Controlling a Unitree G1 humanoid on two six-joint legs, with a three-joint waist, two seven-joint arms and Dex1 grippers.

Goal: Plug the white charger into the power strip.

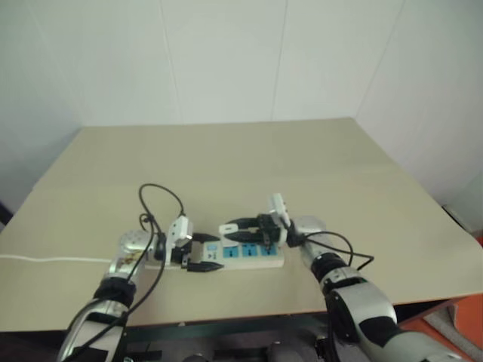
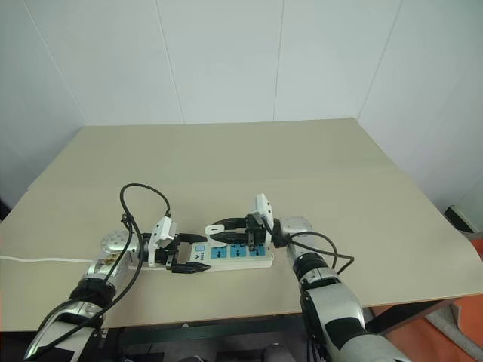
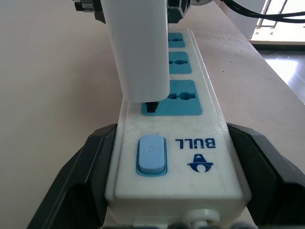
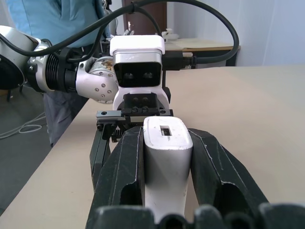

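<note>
the power strip (image 3: 181, 143) lies on the surface (image 1: 226, 151), its switch end clamped by the left tool (image 2: 189, 253). the right tool (image 4: 167, 167) is closed on the white charger (image 3: 138, 52), held just over the strip's socket nearest the switch.

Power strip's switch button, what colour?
Light blue switch button on the white power strip, clearest in left wrist view.

You're looking at a pale beige table (image 2: 249, 158), running from the near edge back to the white wall. Lying flat on it, close to the near edge and a little left of centre, is the power strip (image 2: 226, 255), its length going left to right. Its thin white cord (image 2: 45, 259) trails left across the tabletop.
</note>
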